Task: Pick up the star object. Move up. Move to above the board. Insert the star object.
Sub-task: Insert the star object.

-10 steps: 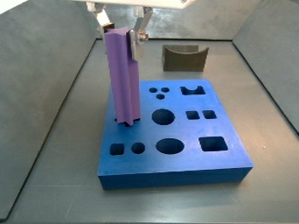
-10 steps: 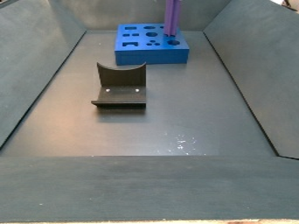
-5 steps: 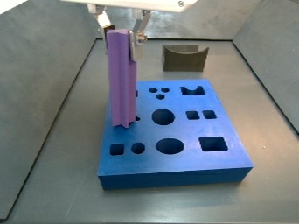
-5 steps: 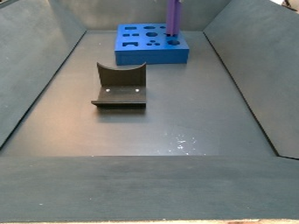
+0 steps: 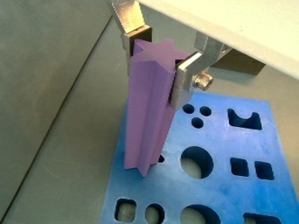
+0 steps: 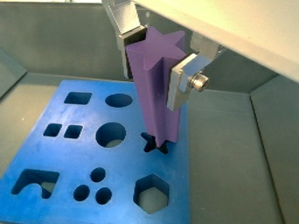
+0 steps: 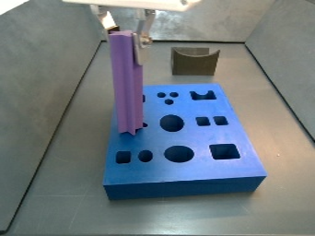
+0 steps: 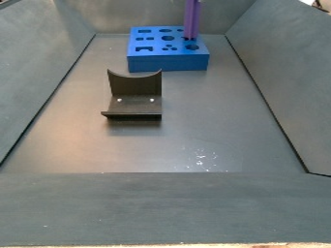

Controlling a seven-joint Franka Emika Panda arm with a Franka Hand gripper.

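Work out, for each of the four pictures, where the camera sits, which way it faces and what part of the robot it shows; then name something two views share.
Wrist view: on the arm, looking down past the gripper along the star object onto the board.
Wrist view: same mount, opposite side; gripper and star-shaped hole show.
Side view: near the board, looking down across it; gripper at the top, fixture behind.
Side view: far end of the floor, fixture in front; no fingers visible.
Shared: both side views show the star object upright at the board.
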